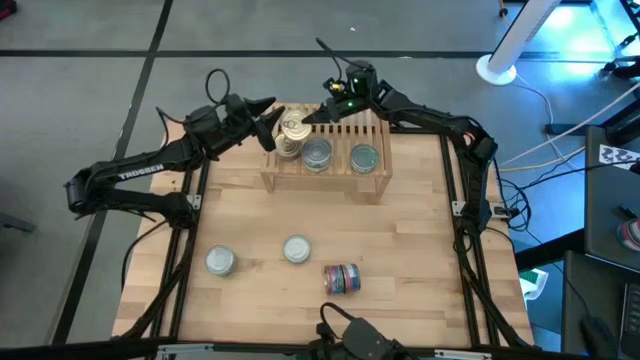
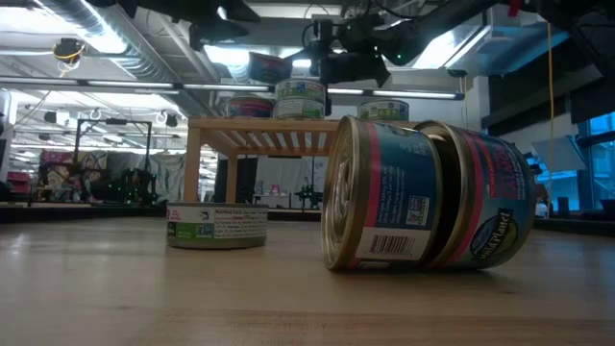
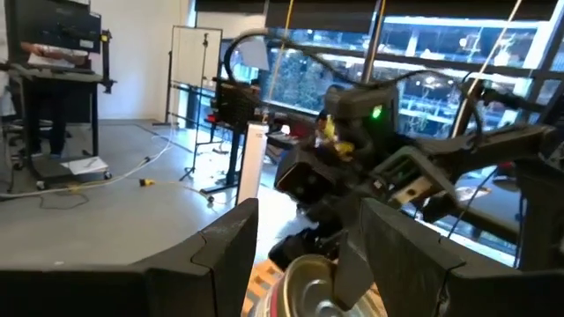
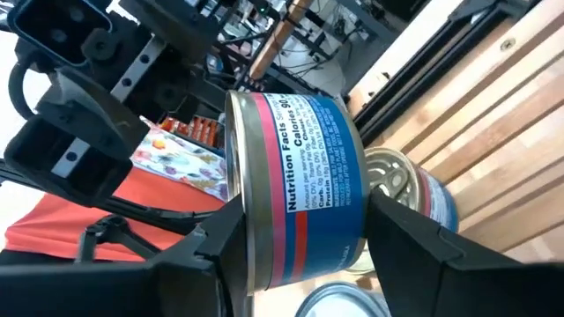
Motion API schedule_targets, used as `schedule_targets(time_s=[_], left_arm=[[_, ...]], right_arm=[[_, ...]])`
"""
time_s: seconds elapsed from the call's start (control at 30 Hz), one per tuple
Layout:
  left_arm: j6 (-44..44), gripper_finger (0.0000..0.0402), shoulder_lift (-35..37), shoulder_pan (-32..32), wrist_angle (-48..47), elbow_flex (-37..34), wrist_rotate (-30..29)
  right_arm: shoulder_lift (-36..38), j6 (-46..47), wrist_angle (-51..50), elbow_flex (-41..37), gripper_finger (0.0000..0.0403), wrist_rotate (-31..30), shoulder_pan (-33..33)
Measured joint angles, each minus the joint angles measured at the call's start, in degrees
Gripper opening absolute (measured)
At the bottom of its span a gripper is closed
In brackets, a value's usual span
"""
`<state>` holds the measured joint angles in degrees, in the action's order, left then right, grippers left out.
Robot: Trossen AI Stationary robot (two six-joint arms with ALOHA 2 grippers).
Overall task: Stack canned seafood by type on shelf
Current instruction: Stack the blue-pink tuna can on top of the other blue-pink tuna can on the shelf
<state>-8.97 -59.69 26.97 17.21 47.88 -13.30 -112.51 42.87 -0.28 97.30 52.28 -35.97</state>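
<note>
Two blue-red tins (image 2: 428,197) lie before the shelf (image 2: 264,135).

hidden: shelf (image 1: 340,170) left end under both grippers | cut off: tin (image 3: 308,295) by left wrist view's edge | unreadable: tin labels on shelf, high view

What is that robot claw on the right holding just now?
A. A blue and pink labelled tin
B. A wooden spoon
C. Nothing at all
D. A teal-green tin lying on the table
A: in its wrist view the right gripper has its fingers clamped either side of a blue-and-pink labelled tin, above the shelf.
</note>
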Motion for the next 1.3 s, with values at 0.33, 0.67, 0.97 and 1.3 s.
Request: schedule_targets(time_s=[0.33, 0.67, 0.97, 1.3], left_arm=[[0.1, 0.0196, -3.3, 1.0, -0.3, 0.0, 0.0], [0.1, 0.0196, -6.5, 1.0, -0.4, 0.0, 0.0], [0.5, 0.0196, -6.5, 1.0, -4.5, 0.0, 0.0], [0.5, 0.0196, -6.5, 1.0, -9.5, 0.0, 0.0]], right_arm=[[-0.2, -4.3, -4.2, 0.0, 0.0186, -1.8, 1.1], [-0.7, -5.1, -4.2, 0.0, 0.0186, -3.3, 3.0], [-0.7, -5.9, -4.3, 0.0, 0.0186, -5.8, 3.3], [-0.7, -5.9, -4.3, 0.0, 0.0186, -6.8, 3.3]])
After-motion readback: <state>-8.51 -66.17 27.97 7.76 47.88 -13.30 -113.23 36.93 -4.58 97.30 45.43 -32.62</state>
